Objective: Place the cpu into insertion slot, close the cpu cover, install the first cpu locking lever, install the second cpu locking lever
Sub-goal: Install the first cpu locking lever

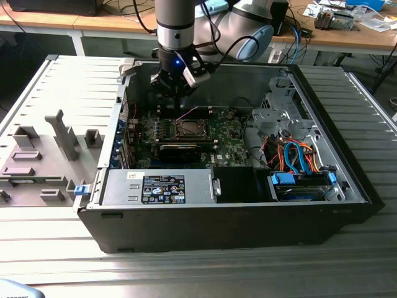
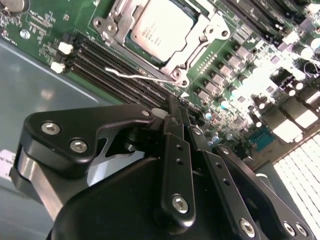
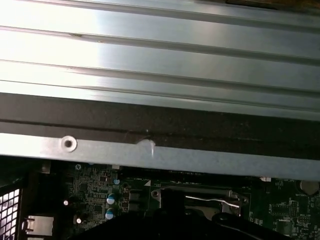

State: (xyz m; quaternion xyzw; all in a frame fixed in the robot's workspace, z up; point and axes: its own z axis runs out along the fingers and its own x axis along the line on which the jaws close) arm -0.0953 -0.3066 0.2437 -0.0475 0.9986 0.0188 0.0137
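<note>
The cpu point(image 2: 159, 26), a silvery square chip, lies in the insertion slot point(image 1: 188, 128) on the green motherboard. The cpu cover point(image 2: 194, 46), a metal frame, lies down around the chip. A thin silvery locking lever point(image 2: 137, 76) runs along the socket's side next to the memory slots, and it also shows by the socket in the first wrist view point(image 3: 210, 200). My gripper point(image 2: 175, 105) hangs above the board, beside the socket and apart from it. Its black fingers point(image 2: 176, 150) are shut together with nothing between them. In the exterior view the gripper point(image 1: 175, 87) is over the case's rear part.
The open computer case point(image 1: 322, 186) lies on a slatted metal table point(image 1: 68, 93). A power supply point(image 1: 158, 186) sits at its front, a drive cage and coloured cables point(image 1: 294, 158) at the exterior view's right. The case wall point(image 3: 150, 150) stands close by. Grey fixtures point(image 1: 62, 133) stand at the left.
</note>
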